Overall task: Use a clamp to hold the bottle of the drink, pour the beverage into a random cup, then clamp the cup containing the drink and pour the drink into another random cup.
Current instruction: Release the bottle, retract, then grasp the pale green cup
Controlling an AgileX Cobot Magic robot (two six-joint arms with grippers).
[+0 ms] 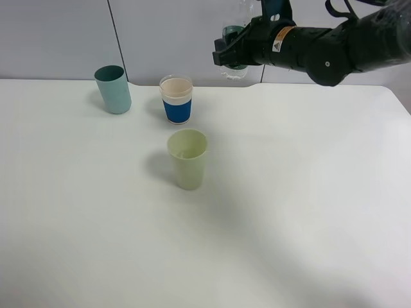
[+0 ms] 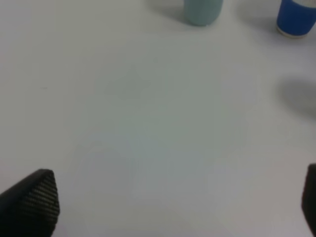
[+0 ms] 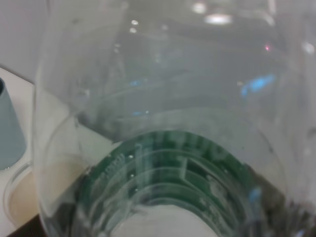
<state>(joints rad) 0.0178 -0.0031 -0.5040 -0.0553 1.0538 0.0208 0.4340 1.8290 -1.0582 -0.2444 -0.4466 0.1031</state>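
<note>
Clear bottle (image 3: 163, 98) clamped in right jaws near filled blue cup (image 1: 176, 102), left jaws open, empty

A plain white table (image 1: 289, 212) fills the view — behind it, a pale grey wall (image 1: 58, 38) split by a dark vertical seam (image 1: 116, 35).

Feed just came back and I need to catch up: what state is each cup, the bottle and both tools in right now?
bottle: lifted off the table, clamped, no drink visible inside.
right tool: shut on the bottle, raised.
left tool: open, holding nothing, above the table.
blue cup: upright, holds beige drink.
green cup: upright, looks empty.
teal cup: upright, contents hidden.
</note>
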